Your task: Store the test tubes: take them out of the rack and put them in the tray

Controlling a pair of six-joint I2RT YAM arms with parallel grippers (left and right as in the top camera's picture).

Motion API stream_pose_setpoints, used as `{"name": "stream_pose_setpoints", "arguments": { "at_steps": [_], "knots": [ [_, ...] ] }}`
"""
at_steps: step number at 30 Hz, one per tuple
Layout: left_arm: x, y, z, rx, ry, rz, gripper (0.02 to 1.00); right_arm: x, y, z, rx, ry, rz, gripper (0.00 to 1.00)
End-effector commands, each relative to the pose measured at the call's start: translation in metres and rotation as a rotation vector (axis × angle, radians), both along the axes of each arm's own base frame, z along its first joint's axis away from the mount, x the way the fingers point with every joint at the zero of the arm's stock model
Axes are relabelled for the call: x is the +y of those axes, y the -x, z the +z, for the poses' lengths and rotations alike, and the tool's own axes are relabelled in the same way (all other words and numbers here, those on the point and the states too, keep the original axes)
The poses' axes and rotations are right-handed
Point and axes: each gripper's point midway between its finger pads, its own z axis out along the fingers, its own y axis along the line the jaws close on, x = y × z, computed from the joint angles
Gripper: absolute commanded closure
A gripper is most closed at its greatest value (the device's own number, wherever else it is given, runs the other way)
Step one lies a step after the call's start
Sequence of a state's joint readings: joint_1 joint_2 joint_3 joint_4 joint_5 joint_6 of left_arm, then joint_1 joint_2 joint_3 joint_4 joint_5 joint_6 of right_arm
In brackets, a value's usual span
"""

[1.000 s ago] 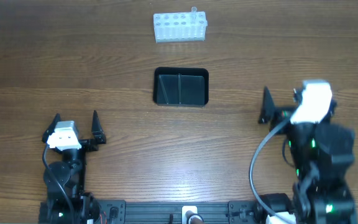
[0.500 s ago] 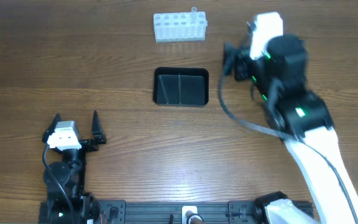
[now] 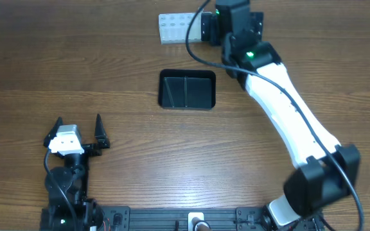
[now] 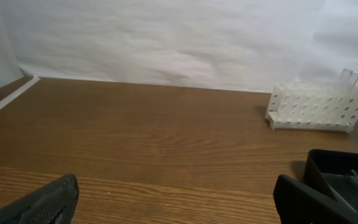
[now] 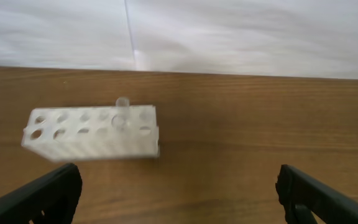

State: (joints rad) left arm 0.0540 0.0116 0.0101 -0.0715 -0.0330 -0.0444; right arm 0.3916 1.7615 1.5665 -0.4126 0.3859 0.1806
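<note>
— Right arm is swinging a long way, isn't it? A second ago it was folded up at the near right, and now it is stretching out to the far middle of the brown wooden table.

— Yes, and the right gripper is now hanging by the right end of the white plastic rack with rows of round holes. Meanwhile the left arm is not shifting at all.

— How are the right gripper's fingers standing?

— They are spreading wide apart and holding nothing. In its own wrist view, the right gripper is facing the rack, which is lying ahead of both fingers and not touching them.

— And where is the tube sitting?

— One clear test tube is standing upright in the rack's far row, near its right end, and poking above the top. The left wrist view is showing that test tube in the rack too.

— What about the tray?

— A black rectangular tray with a divider down its middle is sitting nearer than the rack, apart from it. Its rim is showing just beyond one finger of the left gripper.

— And the left gripper itself?

— The left gripper is resting at the near left, with its fingers apart and gripping nothing.
</note>
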Motion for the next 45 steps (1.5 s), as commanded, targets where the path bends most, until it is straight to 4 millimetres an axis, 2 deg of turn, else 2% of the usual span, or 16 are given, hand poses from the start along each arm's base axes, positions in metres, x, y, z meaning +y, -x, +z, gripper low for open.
{"name": "stream_pose_setpoints", "arguments": {
  "at_steps": [1, 8, 16, 27, 34, 39, 45],
  "knots": [
    [0.000, 0.000, 0.000, -0.003, -0.014, -0.004, 0.020, 0.004, -0.030, -0.003, -0.039, 0.036, -0.061, 0.009],
    [0.000, 0.000, 0.000, -0.003, -0.014, -0.004, 0.020, 0.023, -0.070, -0.029, -0.028, 0.044, -0.056, 0.020],
    [0.000, 0.000, 0.000, -0.003, -0.014, -0.004, 0.020, 0.042, -0.097, -0.056, -0.017, 0.041, -0.039, 0.062],
    [0.000, 0.000, 0.000, -0.003, -0.014, -0.004, 0.020, 0.059, -0.105, -0.096, 0.014, 0.053, -0.015, 0.093],
    [0.000, 0.000, 0.000, -0.003, -0.014, -0.004, 0.020, 0.064, -0.108, -0.113, 0.022, 0.057, -0.012, 0.128],
    [0.000, 0.000, 0.000, -0.003, -0.014, -0.004, 0.020, 0.064, -0.109, -0.118, 0.026, 0.059, -0.012, 0.150],
    [0.000, 0.000, 0.000, -0.002, -0.014, -0.004, 0.020, 0.065, -0.111, -0.121, 0.022, 0.057, -0.012, 0.233]
  ]
}}
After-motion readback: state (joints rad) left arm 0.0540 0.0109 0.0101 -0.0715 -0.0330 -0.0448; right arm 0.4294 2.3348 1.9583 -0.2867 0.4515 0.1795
